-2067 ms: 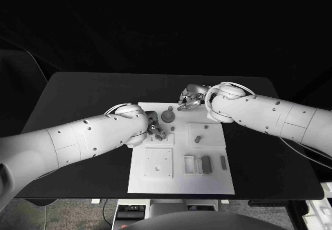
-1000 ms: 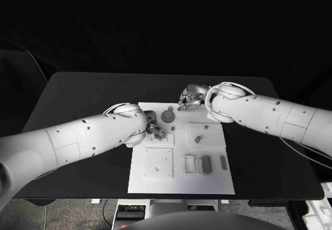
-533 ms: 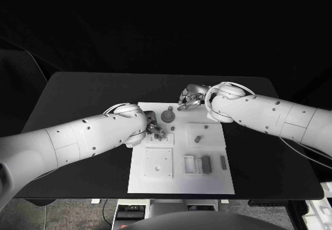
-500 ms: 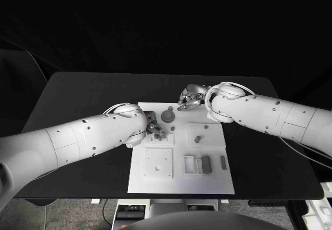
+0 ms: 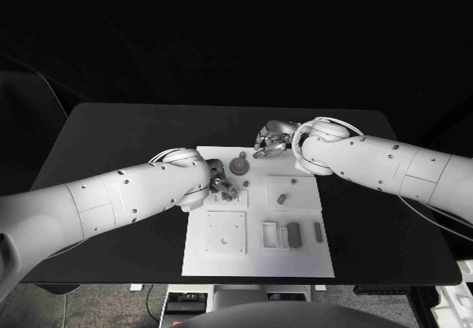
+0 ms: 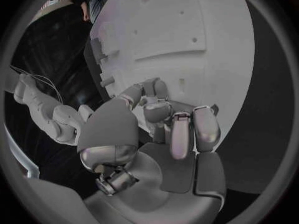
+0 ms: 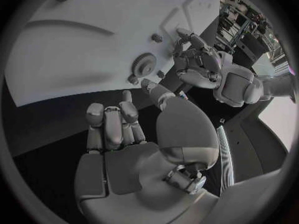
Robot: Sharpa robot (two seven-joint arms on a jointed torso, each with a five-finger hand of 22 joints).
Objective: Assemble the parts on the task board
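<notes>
The white task board (image 5: 258,254) lies in the middle of the black table. A grey gear (image 5: 240,164) sits near its far edge, also seen as the gear (image 7: 144,63). A small grey part (image 5: 281,198) rests on a raised plate, and two grey bars (image 5: 294,234) lie near the front. My left hand (image 5: 222,184) presses its curled fingers (image 6: 163,110) down on the board's left side; whether they pinch a part is hidden. My right hand (image 5: 268,141) hovers at the board's far edge beside the gear, its fingers (image 7: 113,122) curled in with nothing in them.
A square plate with a hole (image 5: 225,232) lies on the board's front left, and a white slotted block (image 5: 269,234) stands beside the bars. Bare black table (image 5: 118,137) lies on both sides of the board. The two hands are close together over the far half.
</notes>
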